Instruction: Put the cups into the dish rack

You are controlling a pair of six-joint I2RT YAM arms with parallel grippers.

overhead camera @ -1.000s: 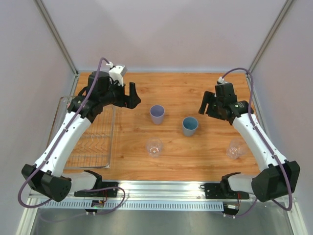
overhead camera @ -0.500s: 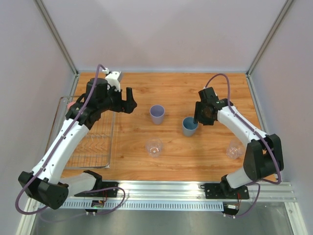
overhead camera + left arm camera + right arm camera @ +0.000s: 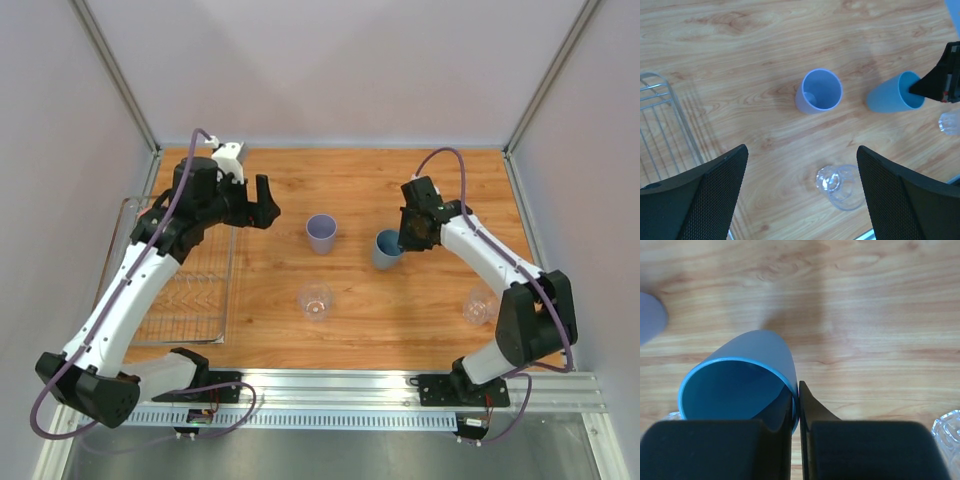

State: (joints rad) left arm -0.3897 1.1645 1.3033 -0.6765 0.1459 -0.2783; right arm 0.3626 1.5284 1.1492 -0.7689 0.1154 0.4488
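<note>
Prongs of thin wire line the dish rack [image 3: 185, 300], which lies along the left edge of the worktop [image 3: 400, 335]. Just right of its far end hangs the left gripper [image 3: 262, 200], its fingers [image 3: 705, 195] wide apart and holding nothing. Next comes the lavender cup [image 3: 321, 233], upright near the worktop's middle. A clear cup [image 3: 316, 300] stands nearer the front edge. Right of the lavender one, the blue cup [image 3: 386, 249] is upright, its mouth up. The right gripper's fingers [image 3: 850, 445] are clamped on the cup's rim, one inside the mouth and one outside. A second clear cup [image 3: 479, 306] stands well apart, near the right edge.
</note>
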